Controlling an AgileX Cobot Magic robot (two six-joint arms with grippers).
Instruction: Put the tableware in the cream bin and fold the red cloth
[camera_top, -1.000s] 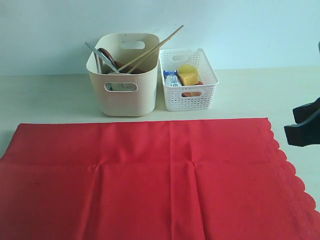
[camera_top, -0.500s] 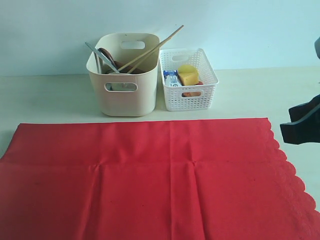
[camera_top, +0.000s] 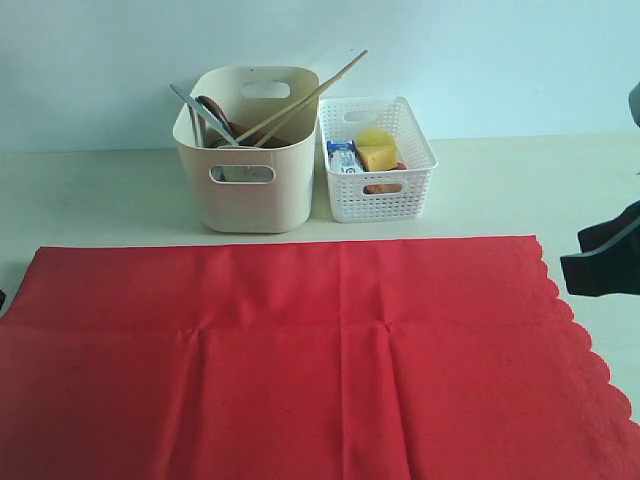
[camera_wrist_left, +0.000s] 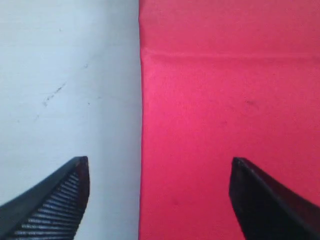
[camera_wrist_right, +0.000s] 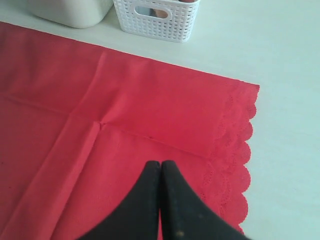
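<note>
Lying flat, the red cloth (camera_top: 300, 350) runs lengthwise left-right, scallops rightward.

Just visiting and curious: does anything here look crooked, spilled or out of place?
Nothing spilled or broken. The chopsticks slant out over the rim of the cream bin toward the white basket, and the red cloth lies flat but creased.

Left gripper (camera_wrist_left: 159, 161): jaws wide apart, straddling the red cloth (camera_wrist_left: 225, 100) edge. Right gripper (camera_wrist_right: 160, 163): jaws pressed together, above the cloth's scalloped side.
</note>
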